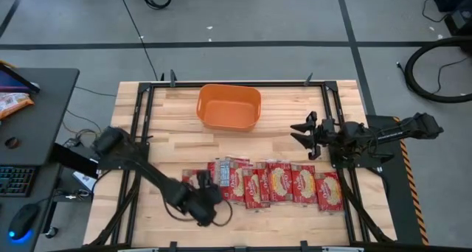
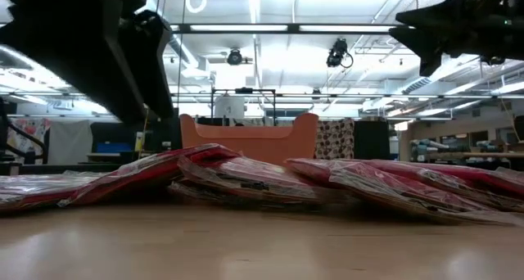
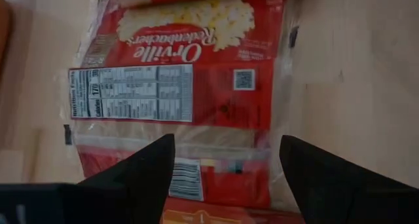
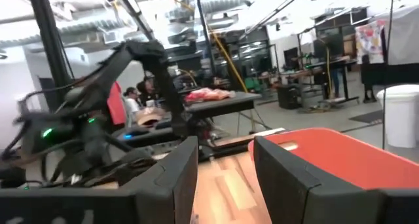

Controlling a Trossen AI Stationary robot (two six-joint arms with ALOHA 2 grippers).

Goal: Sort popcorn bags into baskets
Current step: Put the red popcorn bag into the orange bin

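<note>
Several red popcorn bags lie flat in an overlapping row along the table's near half, also seen in the low view. The orange basket stands at the far middle of the table. My left gripper is open and hangs over the row's left end. In its wrist view the left gripper has a finger on either side of a bag lying label side up, without touching it. My right gripper is open, raised to the right of the basket, which its wrist view shows as well.
Black frame rails run along the table's left and right sides. Bare wood lies between the basket and the bag row and along the near edge. A desk with a keyboard and mouse stands left of the table.
</note>
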